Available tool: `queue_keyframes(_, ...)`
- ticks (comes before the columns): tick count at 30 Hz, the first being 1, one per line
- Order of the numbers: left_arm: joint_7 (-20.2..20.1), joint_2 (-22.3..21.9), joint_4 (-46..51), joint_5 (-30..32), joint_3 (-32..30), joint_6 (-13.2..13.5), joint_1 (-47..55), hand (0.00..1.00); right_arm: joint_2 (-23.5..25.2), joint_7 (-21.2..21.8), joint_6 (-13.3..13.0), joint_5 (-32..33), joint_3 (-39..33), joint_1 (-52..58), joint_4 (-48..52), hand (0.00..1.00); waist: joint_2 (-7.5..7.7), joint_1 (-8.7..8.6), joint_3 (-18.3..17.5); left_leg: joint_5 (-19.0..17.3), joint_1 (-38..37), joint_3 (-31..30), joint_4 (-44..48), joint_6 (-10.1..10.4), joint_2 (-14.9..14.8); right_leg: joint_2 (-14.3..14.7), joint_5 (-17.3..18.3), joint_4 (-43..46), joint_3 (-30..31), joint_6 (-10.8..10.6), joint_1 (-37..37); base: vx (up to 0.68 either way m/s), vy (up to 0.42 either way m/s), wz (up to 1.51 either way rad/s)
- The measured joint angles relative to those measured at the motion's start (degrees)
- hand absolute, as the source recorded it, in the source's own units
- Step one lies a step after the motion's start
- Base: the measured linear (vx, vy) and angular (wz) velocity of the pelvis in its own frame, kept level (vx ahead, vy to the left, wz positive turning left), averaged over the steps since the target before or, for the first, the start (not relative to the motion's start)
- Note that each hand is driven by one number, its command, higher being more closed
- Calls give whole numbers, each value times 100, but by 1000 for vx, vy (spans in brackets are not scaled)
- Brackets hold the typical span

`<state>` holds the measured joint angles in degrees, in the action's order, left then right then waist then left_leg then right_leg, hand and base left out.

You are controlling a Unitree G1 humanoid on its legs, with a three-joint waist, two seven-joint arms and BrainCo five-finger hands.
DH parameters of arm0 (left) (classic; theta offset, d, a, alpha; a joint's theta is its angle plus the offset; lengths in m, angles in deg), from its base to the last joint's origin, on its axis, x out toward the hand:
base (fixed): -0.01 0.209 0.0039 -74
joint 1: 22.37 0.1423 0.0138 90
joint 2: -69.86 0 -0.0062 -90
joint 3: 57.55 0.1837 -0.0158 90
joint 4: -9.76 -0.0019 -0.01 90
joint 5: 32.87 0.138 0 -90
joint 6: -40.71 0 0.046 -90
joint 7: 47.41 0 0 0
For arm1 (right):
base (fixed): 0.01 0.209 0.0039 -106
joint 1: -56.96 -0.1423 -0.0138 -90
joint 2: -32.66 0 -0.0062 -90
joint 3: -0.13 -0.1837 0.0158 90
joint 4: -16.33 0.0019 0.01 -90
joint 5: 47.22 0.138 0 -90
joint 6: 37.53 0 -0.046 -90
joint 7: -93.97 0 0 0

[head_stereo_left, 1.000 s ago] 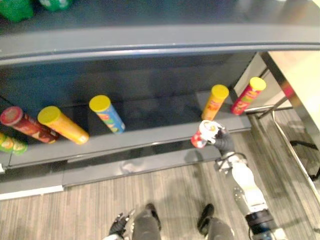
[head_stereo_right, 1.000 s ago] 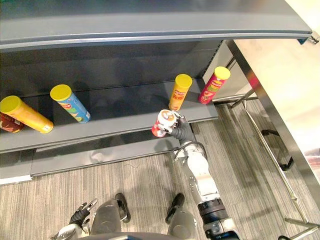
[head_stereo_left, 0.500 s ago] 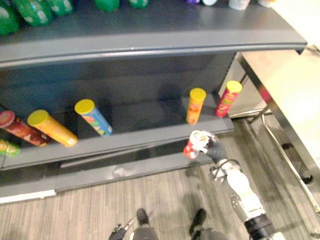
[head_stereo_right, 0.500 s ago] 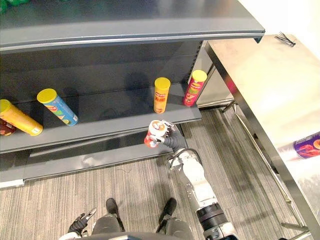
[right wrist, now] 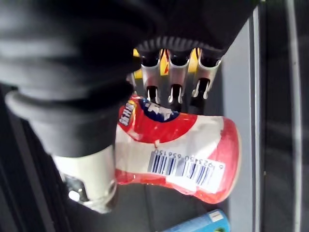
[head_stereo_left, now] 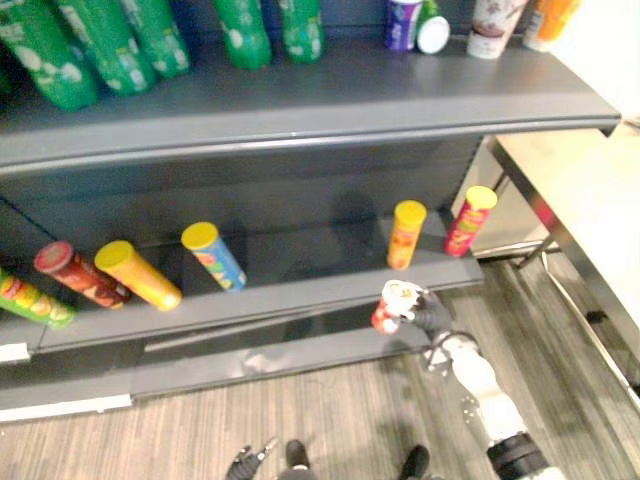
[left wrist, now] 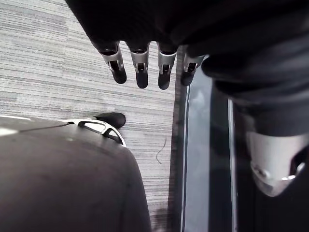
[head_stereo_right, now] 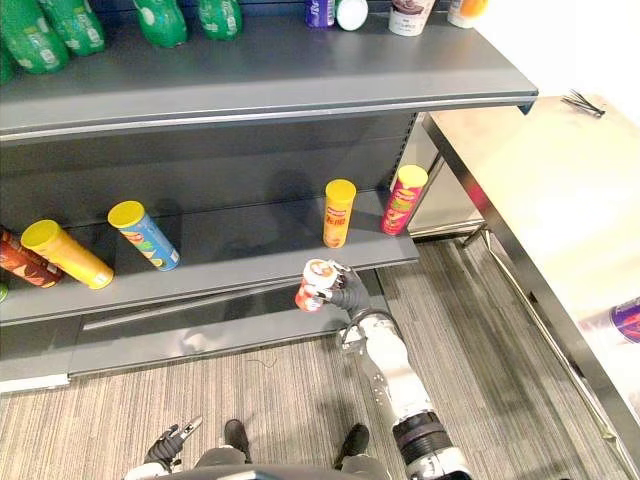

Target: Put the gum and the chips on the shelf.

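Observation:
My right hand [head_stereo_right: 350, 298] is shut on a red and white gum tub [head_stereo_left: 393, 305], held tilted just in front of the lower shelf's front edge [head_stereo_left: 300, 290]. In the right wrist view the fingers [right wrist: 174, 77] curl over the tub [right wrist: 178, 154], whose barcode faces the camera. On that shelf an orange chips can [head_stereo_left: 405, 235] and a red chips can [head_stereo_left: 468, 220] stand upright, right behind the tub. My left hand [head_stereo_right: 165, 450] hangs low near the floor, its fingers [left wrist: 140, 63] relaxed and holding nothing.
More chips cans stand along the lower shelf: blue [head_stereo_left: 213, 255], yellow [head_stereo_left: 138, 275], dark red [head_stereo_left: 75, 272], green [head_stereo_left: 30, 300]. Green bottles [head_stereo_left: 100, 45] and cups stand on the upper shelf. A steel table [head_stereo_right: 540, 180] with a purple can [head_stereo_right: 625, 320] stands at the right.
The view has swung upward, bringing the upper shelf and its bottles into sight. My right hand still holds the gum tub by the lower shelf's front edge.

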<state>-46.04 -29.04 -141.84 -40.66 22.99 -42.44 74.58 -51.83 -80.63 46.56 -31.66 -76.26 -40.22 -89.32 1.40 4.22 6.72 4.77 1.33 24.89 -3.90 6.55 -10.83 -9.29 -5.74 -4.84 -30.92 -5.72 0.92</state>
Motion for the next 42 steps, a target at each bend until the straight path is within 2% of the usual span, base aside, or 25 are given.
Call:
queue_keyframes(3, -15, -19, 2, 4, -2, 1, 15, 0, -175, -7, 44, -387, 3, -221, -225, 100, -23, 56, -1, 21, -7, -204, -16, -20, 26, -6, 7, -38, -199, -8, -155, 8, 9, 31)
queue_keyframes(6, -53, -20, 3, 5, -6, -1, 67, 0, -177, 16, 43, -445, 153, -527, -252, 100, -26, 93, -2, 89, -22, -270, -112, -39, 54, -13, 7, -40, -287, -9, -186, 6, 16, 17)
queue_keyframes(11, -46, -71, 6, 5, -120, -4, 99, 0, -35, 156, 45, -419, 955, -1115, -173, 100, -24, 150, -3, 123, -32, -378, -152, -50, 112, -63, -8, -46, -366, -33, -254, 21, 21, 10)
queue_keyframes(13, -43, -88, 7, 7, -162, -4, 91, 0, 19, 295, 41, -364, 1295, -1377, 231, 100, -21, 239, -4, 127, -32, -415, -152, -54, 116, -68, -9, -40, -398, -33, -275, 29, 12, 7)
queue_keyframes(22, 27, -115, 4, -2, -219, -82, 142, 0, 156, 388, 42, 378, 1841, -2390, 851, 100, 104, 321, -62, 149, -35, -515, -153, -63, 105, -68, -7, -24, -493, -31, -341, 5, 1, 6)
queue_keyframes(27, 59, -68, 7, -11, -218, -86, 170, 0, 184, 294, 35, 759, 1783, -3433, 888, 100, 226, 358, -125, 161, -51, -512, -153, -54, 89, -65, -8, -23, -485, -29, -350, 0, 0, 0)
queue_keyframes(33, 62, -14, 18, -63, -219, -130, 213, 0, 179, -114, -74, 976, 1251, -4500, 860, 100, 353, 387, -181, 171, -74, -503, -153, -56, 89, -65, -9, -24, -475, -28, -366, 0, 0, 0)
queue_keyframes(38, 62, 9, 61, -87, -220, -157, 246, 0, -16, -364, -84, 1027, 1076, -5063, 458, 100, 405, 391, -178, 162, -154, -482, -156, -44, 72, -52, -7, -44, -454, -27, -423, 4, -1, -1)
queue_keyframes(42, 63, 31, 72, -99, -219, -197, 246, 0, -130, -633, -87, 1023, 611, -5566, -306, 100, 447, 399, -177, 171, -150, -466, -158, -33, 42, -24, -3, -48, -439, -19, -422, 8, -3, -2)
